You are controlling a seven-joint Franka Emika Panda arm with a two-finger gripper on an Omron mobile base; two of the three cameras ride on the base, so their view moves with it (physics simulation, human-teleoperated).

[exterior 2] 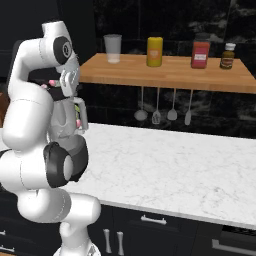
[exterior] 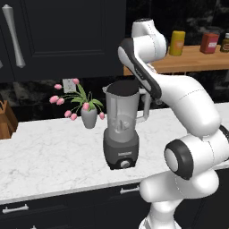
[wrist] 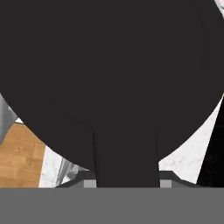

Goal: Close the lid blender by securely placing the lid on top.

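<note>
The blender (exterior: 121, 134) stands on the white marble counter (exterior: 49, 156), with a dark grey base, a round front knob and a tall translucent jar whose handle faces right. The black round lid (exterior: 122, 87) sits level at the jar's mouth; I cannot tell whether it rests fully on the rim. In the hand view the lid (wrist: 109, 65) is a large black disc very close to the camera. My gripper (wrist: 127, 183) is shut on the lid, its grey fingertips (wrist: 89, 183) pressed against either side of a black stem. The arm hides most of the blender (exterior 2: 75, 142) in the right base view.
A vase of pink tulips (exterior: 88, 112) stands just left behind the blender, and a knife block (exterior: 5, 120) at the far left. The wooden shelf (exterior 2: 165, 70) carries a clear glass (exterior 2: 113, 48), jars and a bottle. Utensils (exterior 2: 165, 107) hang below it.
</note>
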